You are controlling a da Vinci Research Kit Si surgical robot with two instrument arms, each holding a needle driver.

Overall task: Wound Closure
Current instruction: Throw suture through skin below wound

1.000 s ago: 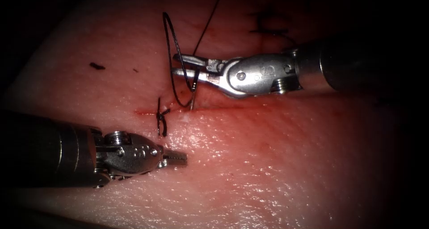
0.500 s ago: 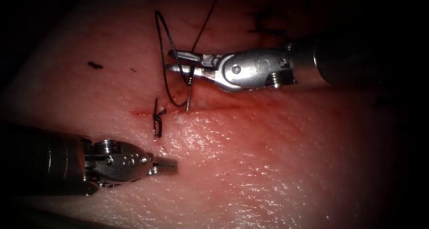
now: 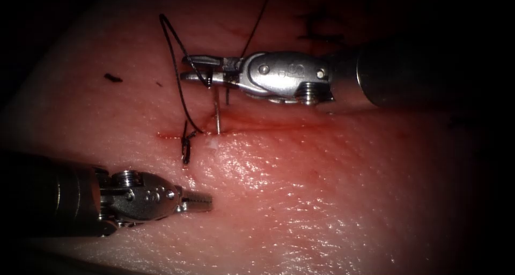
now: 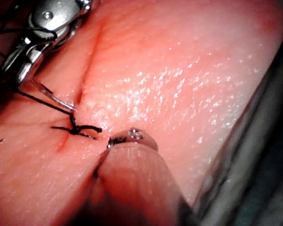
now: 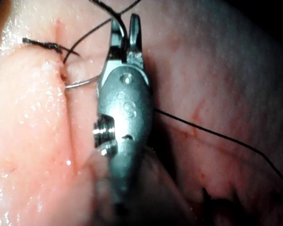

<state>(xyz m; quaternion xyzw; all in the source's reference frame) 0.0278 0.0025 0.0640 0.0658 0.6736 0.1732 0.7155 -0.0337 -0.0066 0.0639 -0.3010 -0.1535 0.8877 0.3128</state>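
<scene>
1. Wet, glistening tissue [image 3: 300,189] across the bench. Finely pebbled skin catching the light below the cut [image 3: 257,126]. Beyond the lit patch, only darkness; nothing of the room can be made out.
2. Cut lying as a shallow crease across the endoscope view, with red fluid [image 3: 171,135] smeared along it and pooled at its left end.
3. Near that left end, a tied stitch [image 3: 186,143] crossing the crease, short dark tails sticking out.
4. Just right of the stitch, the needle [image 3: 217,117] standing steeply out of the cut: lower part sunk in the tissue, upper part reaching the right tool [image 3: 185,68].
5. Right tool hovering above the cut, open around the needle's upper part far back in the jaws near the hinge, tips clearly apart. From the left wrist camera, the needle curving from this tool into the crease.
6. Thread [image 3: 174,66] draped over the same jaws, looping up and left, then dropping to the cut beside the stitch; another strand running up and away behind the tool.
7. Left tool [image 3: 206,201] low over the tissue, well below the cut, jaws closed and holding nothing.
8. Small cut scrap of thread [image 3: 114,77] lying loose on the skin at upper left.
9. Older dark stitches [image 3: 322,31] dimly seen at upper right.
</scene>
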